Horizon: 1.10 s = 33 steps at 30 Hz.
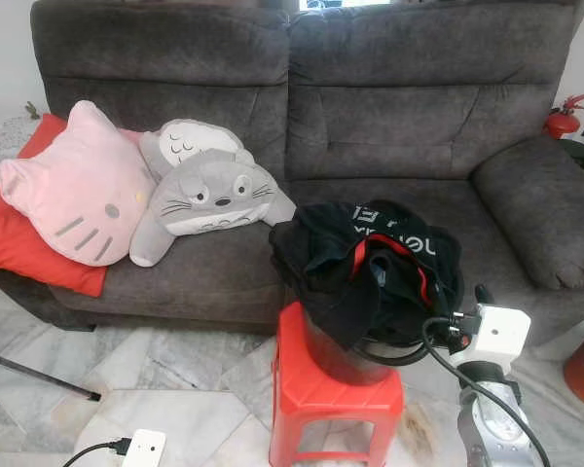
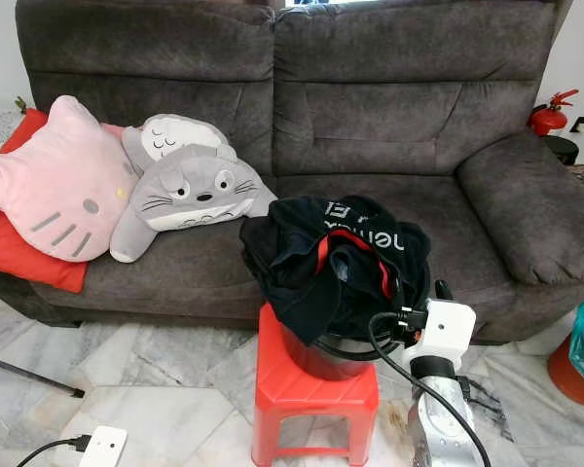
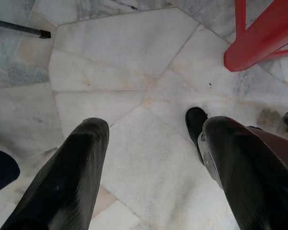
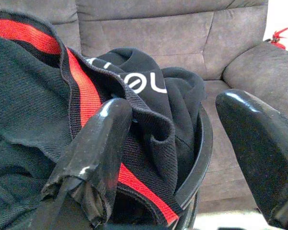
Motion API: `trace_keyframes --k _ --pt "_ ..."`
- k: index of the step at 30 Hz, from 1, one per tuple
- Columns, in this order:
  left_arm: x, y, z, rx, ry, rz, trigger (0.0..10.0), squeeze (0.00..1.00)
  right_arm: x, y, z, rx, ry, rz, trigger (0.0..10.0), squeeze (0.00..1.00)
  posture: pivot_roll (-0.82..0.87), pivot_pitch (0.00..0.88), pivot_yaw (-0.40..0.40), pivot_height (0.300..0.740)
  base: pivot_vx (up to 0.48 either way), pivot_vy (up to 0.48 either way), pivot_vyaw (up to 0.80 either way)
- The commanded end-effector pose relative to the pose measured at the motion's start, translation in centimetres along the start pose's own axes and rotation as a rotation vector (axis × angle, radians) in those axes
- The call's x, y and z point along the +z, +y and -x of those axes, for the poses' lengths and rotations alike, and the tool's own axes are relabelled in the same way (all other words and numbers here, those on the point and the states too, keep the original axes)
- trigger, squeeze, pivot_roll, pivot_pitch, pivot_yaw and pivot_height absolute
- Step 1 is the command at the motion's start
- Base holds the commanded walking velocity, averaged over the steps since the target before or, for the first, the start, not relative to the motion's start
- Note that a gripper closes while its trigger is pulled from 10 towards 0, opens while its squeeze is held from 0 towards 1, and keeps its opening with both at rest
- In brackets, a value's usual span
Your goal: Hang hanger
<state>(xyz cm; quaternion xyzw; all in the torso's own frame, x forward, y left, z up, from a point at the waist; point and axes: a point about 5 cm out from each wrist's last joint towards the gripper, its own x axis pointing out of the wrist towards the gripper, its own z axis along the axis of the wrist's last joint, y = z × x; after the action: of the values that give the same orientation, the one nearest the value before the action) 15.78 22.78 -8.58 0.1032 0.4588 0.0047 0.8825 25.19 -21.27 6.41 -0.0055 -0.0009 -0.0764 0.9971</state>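
Your left gripper [image 3: 151,158] hangs with jaws apart above the marble floor [image 3: 134,62]. Your right gripper [image 4: 182,148], jaws apart, reaches the black-and-red garment [image 1: 370,268] heaped in a black bucket [image 4: 204,148] on the red stool [image 1: 336,394]; any hanger is buried from sight.

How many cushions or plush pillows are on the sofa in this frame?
4, all at the sofa's left end: a red cushion at the bottom, a pink cat-face pillow on it, and two grey plush pillows leaning beside the pink one. Others may be hidden behind them.
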Motion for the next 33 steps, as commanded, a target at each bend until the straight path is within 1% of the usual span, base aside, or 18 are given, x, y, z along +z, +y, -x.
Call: trace_keyframes --k 1,4,9,18,20,21,23,26,29,33 --pt "-0.4 0.1 0.0 -0.002 0.026 -0.021 10.0 0.0 -0.4 -0.2 -0.4 0.0 0.034 0.017 10.0 0.0 -0.16 0.0 0.027 0.74 0.0 0.0 0.0" --pt "-0.4 0.2 0.1 -0.003 0.029 -0.02 10.0 0.0 -0.3 -0.5 -0.8 -0.005 0.042 0.022 10.0 0.0 -0.16 0.0 0.028 0.74 0.0 0.0 0.0" --pt "-0.5 0.2 0.1 -0.004 0.034 -0.021 10.0 0.0 -0.3 -0.6 -1.3 0.011 0.061 0.045 10.0 0.0 -0.16 0.0 0.028 0.74 0.0 0.0 0.0" --pt "-0.3 0.0 0.0 -0.006 0.031 -0.026 10.0 0.0 -0.1 -0.6 -2.0 0.013 0.066 0.051 10.0 0.0 -0.16 0.0 0.029 0.74 0.0 0.0 0.0" --pt "-0.3 0.0 0.0 -0.006 0.029 -0.027 10.0 0.0 0.1 -0.6 -2.1 0.01 0.062 0.043 10.0 0.0 -0.16 0.0 0.028 0.74 0.0 0.0 0.0" --pt "-0.2 0.0 0.0 -0.006 0.028 -0.027 10.0 0.0 0.2 -0.7 -2.0 0.001 0.056 0.022 10.0 0.0 -0.16 0.0 0.029 0.74 0.0 0.0 0.0" --pt "-0.2 0.0 0.0 -0.006 0.027 -0.028 10.0 0.0 0.2 -0.7 -2.0 -0.005 0.051 0.007 10.0 0.0 -0.17 0.0 0.028 0.74 0.0 0.0 0.0" --pt "-0.2 0.0 0.0 -0.005 0.026 -0.028 10.0 0.0 0.3 -0.9 -1.8 -0.017 0.048 -0.001 10.0 0.0 -0.17 0.0 0.029 0.74 0.0 0.0 0.0" --pt "-0.1 0.2 0.0 -0.005 0.022 -0.03 10.0 0.0 0.3 -1.7 -1.6 -0.063 0.036 -0.02 10.0 0.0 -0.17 0.0 0.031 0.74 0.0 0.0 0.0" --pt "0.0 0.3 0.0 -0.005 0.019 -0.03 10.0 0.0 0.3 -2.0 -1.6 -0.078 0.037 -0.032 10.0 0.0 -0.17 0.0 0.03 0.74 0.0 0.0 0.0"
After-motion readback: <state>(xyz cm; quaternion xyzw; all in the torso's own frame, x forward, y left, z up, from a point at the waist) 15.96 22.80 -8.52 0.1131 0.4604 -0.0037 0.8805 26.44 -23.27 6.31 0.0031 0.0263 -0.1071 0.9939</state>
